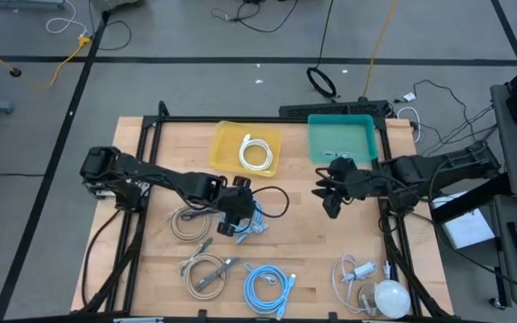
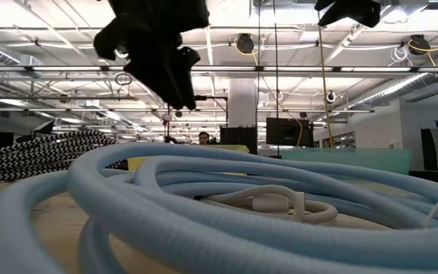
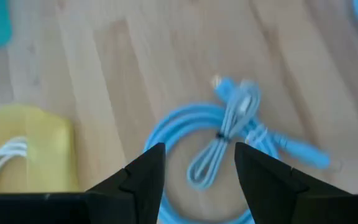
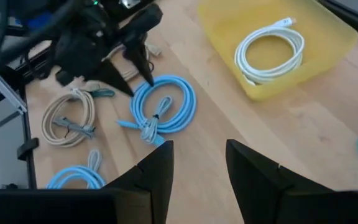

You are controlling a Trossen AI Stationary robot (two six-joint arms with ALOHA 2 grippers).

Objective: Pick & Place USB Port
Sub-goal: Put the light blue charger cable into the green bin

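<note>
The left pincer (image 1: 237,224) hangs just above the table's middle with its two dark fingers (image 3: 143,177) spread apart and nothing between them. Directly below it lies a coiled light-blue USB cable (image 3: 225,134), bound at its centre by a tie, resting flat on the wooden table (image 1: 303,242); the fingers do not touch it in the left wrist view. In the right wrist view the same light-blue USB cable (image 4: 160,112) sits just under the left pincer (image 4: 138,68), free on the wood.

The right pincer (image 1: 330,196) hovers to the right of centre, near the teal plastic tray (image 1: 341,139); its fingers (image 4: 157,171) stand parted and hold nothing.

Just behind the left pincer, a yellow plastic tray (image 1: 227,148) holds a coiled white cable (image 1: 257,152). The teal tray stands just to its right, along the table's far edge.

To the left of the blue coil lies a beige braided cable coil (image 1: 187,222), and nearer the front edge a second beige cable coil (image 1: 206,271). Beside that, to its right, rests a second light-blue cable coil (image 1: 267,287). At the near right corner lie a loose white cable with plugs (image 1: 353,271) and a white round bulb-like object (image 1: 391,298).
</note>
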